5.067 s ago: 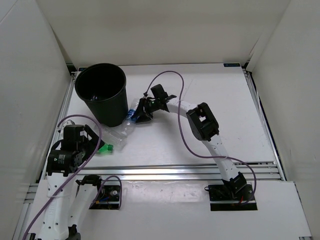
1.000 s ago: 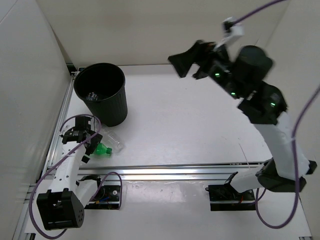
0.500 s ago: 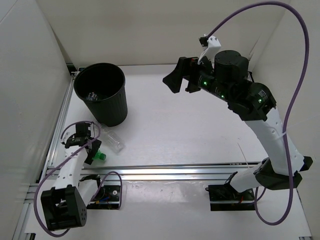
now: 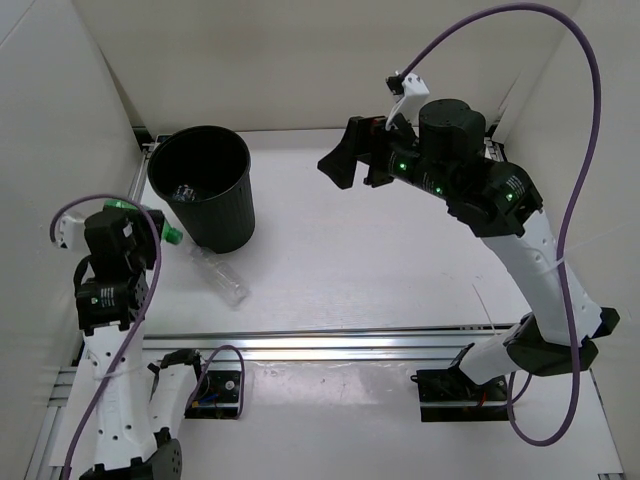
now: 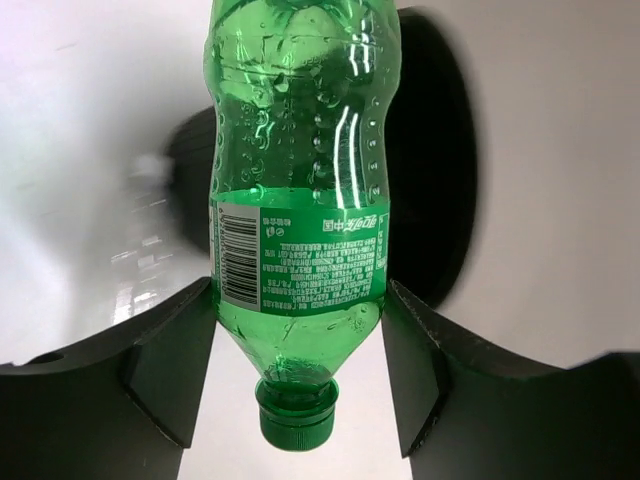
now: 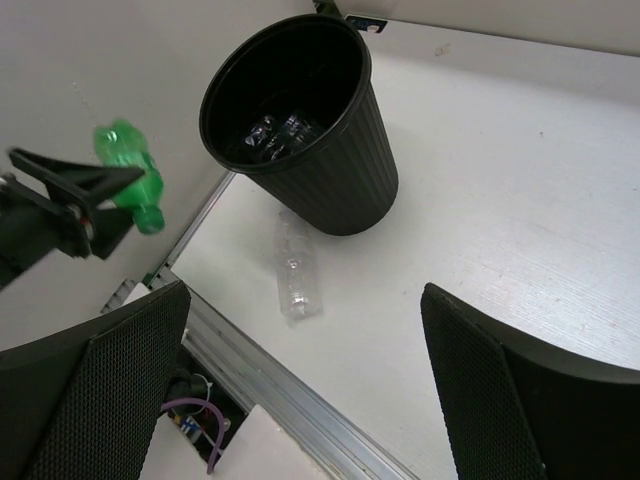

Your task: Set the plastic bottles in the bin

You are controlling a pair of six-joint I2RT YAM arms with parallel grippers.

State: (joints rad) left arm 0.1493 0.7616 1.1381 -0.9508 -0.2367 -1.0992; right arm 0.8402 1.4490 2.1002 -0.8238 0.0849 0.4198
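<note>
A translucent green bottle [image 5: 300, 200] hangs cap-down in the air, and my left gripper [image 5: 298, 300] is shut on its labelled middle. In the top view the green bottle [image 4: 168, 234] sits just left of the tall black bin [image 4: 205, 200], below its rim. A plain clear bottle [image 4: 216, 273] lies on the table in front of the bin; it also shows in the right wrist view as the clear bottle [image 6: 297, 265]. Clear bottles [image 6: 275, 130] lie at the bottom of the bin [image 6: 340, 180]. My right gripper [image 4: 352, 160] is open and empty, high over the table's far middle.
An aluminium rail [image 4: 350, 340] runs along the table's near edge, with another rail [image 4: 125, 225] down the left side beside the bin. White walls close in the left, back and right. A purple cable [image 4: 560, 120] loops above the right arm.
My left gripper closed on the green bottle and lifted it off the table, up beside the bin. The right arm rose high and shifted right, its gripper now fully open.
</note>
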